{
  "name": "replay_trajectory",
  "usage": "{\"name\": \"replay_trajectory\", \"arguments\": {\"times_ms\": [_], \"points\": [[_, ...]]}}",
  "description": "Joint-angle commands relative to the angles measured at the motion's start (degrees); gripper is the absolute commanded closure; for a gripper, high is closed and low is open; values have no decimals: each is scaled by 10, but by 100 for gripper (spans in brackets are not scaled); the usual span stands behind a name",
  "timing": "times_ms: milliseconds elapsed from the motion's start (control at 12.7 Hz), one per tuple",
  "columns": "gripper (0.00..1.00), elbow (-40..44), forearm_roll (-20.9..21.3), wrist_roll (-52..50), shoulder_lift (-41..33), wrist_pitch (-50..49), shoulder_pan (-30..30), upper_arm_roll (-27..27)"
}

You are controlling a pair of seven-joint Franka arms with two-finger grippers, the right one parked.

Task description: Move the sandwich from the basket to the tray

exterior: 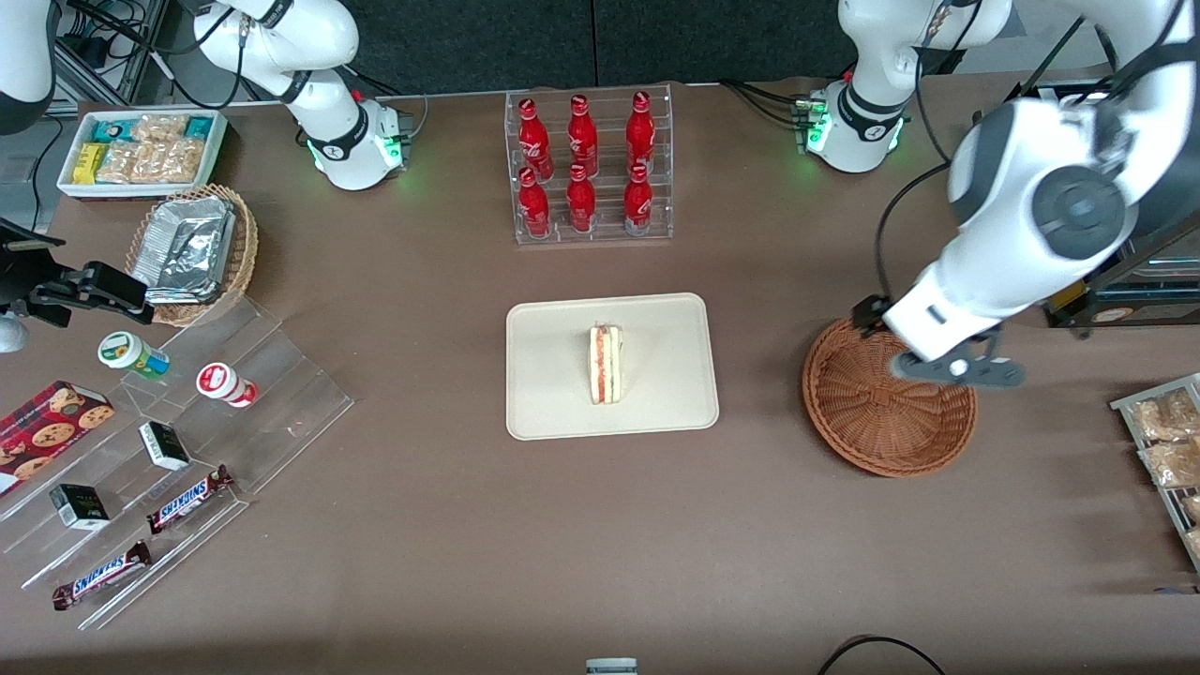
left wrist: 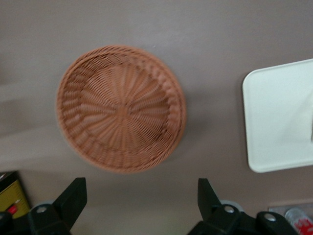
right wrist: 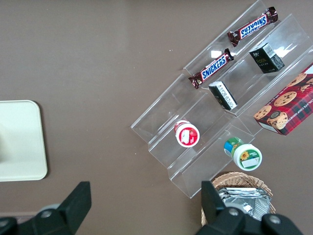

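Fingers [left wrist: 73,198] of my end effector [left wrist: 139,203] stand wide apart with nothing between them; only bare bench [left wrist: 146,19] and wicker show in the gap. My end effector hangs above the basket [exterior: 886,412], over the rim that lies toward the working arm's end of the bench, well clear of the weave.

From my wrist camera I look straight down into the basket, and it holds nothing: the woven floor is bare all the way round, with no bread or filling anywhere in it.

Farther out, toward the middle of the bench, the sandwich [exterior: 607,364] sits on the tray [exterior: 553,412], near its centre, standing on an edge with the red and pale layers facing up. It lies wholly inside the rim, and nothing touches it.

As I judge it, the task is done: the sandwich is out of the basket and settled on the tray. All that seems left is to lift my arm away and park it; no further grasp looks needed.
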Motion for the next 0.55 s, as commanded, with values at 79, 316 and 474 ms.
{"name": "replay_trajectory", "arguments": {"times_ms": [79,316,474], "points": [[0,1,-9,18,-57,-74,69,-53],[0,45,-8,45,-69,-136,83,-49],[0,50,-7,45,-80,-146,83,-46]]}}
